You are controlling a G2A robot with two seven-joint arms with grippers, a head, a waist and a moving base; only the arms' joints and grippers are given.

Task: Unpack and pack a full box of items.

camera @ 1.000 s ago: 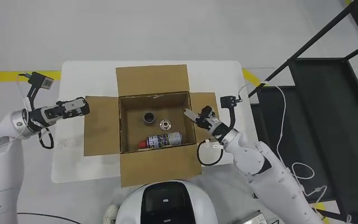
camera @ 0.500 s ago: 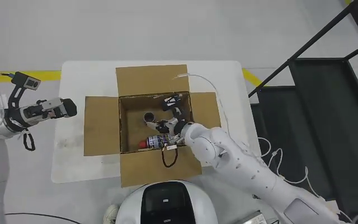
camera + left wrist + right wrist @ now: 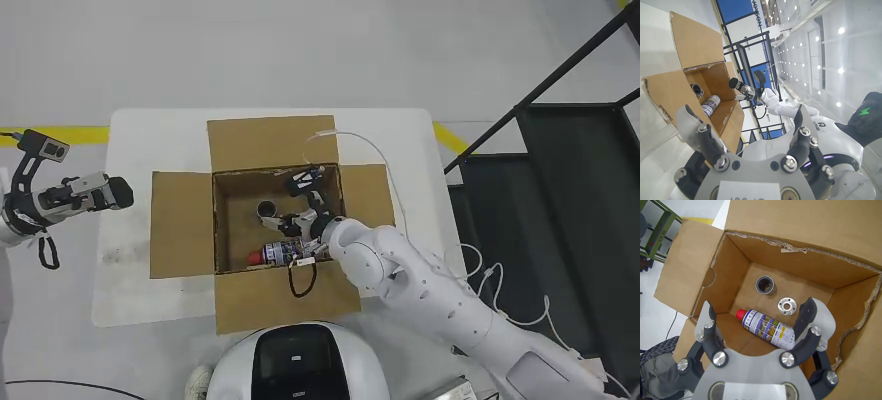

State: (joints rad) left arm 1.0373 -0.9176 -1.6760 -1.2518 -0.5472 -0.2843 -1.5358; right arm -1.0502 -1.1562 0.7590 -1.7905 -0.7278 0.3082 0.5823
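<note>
An open cardboard box [image 3: 275, 140] stands in the middle of the white table [image 3: 140, 140]. On its floor lie a spray can [image 3: 766, 328] with a red cap, a dark metal ring-shaped cylinder [image 3: 764, 287] and a round silver flange [image 3: 787, 306]. My right gripper [image 3: 757, 306] hangs open inside the box's opening, above the can and the flange, holding nothing. From above, the right gripper [image 3: 298, 220] covers the flange, with the can [image 3: 280, 253] just nearer and the cylinder [image 3: 266, 210] beside it. My left gripper [image 3: 118, 192] is open and empty at the table's left edge, apart from the box [image 3: 711, 79].
All the box's flaps are folded outward, the left one [image 3: 180, 225] lying between the left gripper and the box. A black metal rack [image 3: 560, 140] stands right of the table. A white cable [image 3: 370, 160] trails from the right arm over the box's right flap.
The right arm swung from beside the box's right flap to over the box interior, then nearly stopped. The left arm drew back leftward to the table edge.
</note>
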